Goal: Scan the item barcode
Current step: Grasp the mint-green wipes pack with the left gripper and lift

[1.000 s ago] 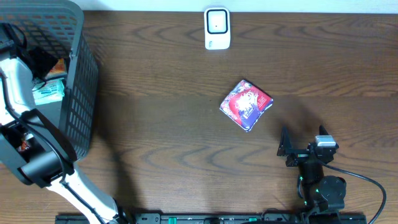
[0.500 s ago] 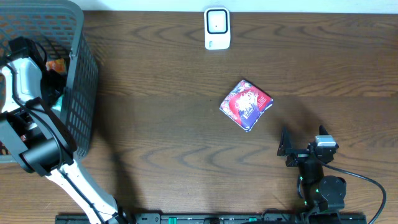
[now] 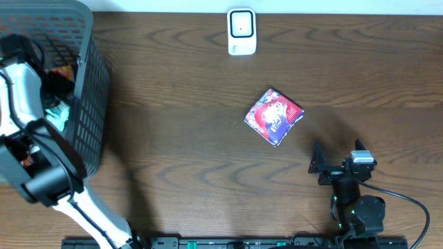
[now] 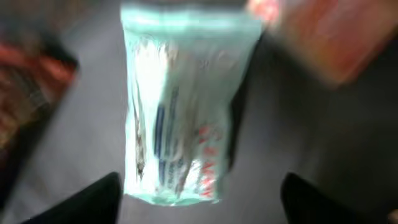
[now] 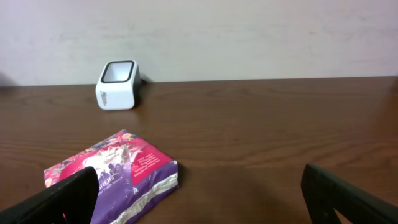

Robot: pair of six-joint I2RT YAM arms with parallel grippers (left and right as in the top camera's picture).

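At the left, the left gripper is down inside the mesh basket, fingers spread around a pale packet without gripping it. A purple packet lies mid-table, with the scanner at the far edge. The right gripper sits open, near right. Pick-up and scanning look not yet done.

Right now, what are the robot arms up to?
The left hand is down in the basket, open over a green packet, not gripping it. The right hand sits open at the table's near edge. A pink packet lies on the table and the scanner stands at the far edge. Nothing is being scanned yet.
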